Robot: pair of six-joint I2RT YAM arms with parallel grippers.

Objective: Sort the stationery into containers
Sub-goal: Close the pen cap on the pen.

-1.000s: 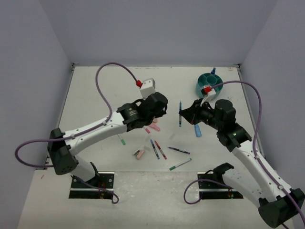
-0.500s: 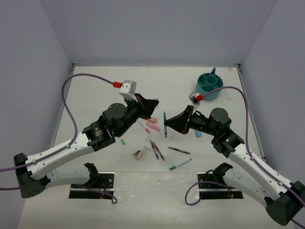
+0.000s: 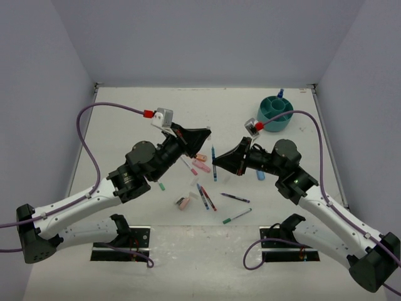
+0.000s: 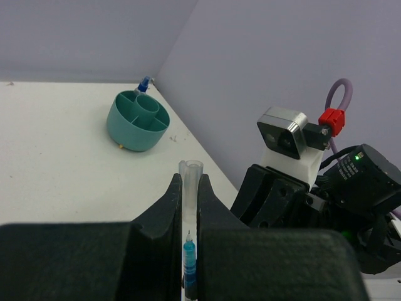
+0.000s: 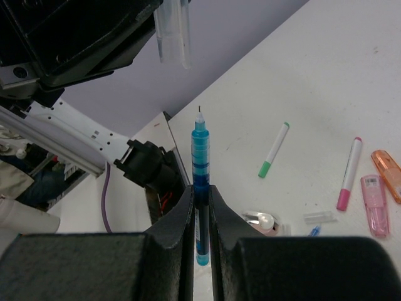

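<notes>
Above the white surface [image 3: 113, 135], your left jaws pinch a clear cap [image 4: 190, 174] and your right jaws pinch the blue pen [image 5: 200, 157] tip-first toward it, seemingly for capping before the teal organizer [image 3: 276, 123] at the far right.

- My right gripper [image 5: 200, 193] hid the middle of the blue pen's barrel between its fingers.
- The clear cap [image 5: 172, 31], held in my left gripper [image 4: 189, 182], ran off the top edge of the right wrist view.
- The teal organizer [image 3: 276, 122] covered most of the small bottle [image 3: 280, 93].
- My right arm [image 3: 283, 157] hid part of the light-blue highlighter [image 3: 260, 176].
- The right wrist view's edge cut the orange highlighter [image 5: 390, 172].
</notes>
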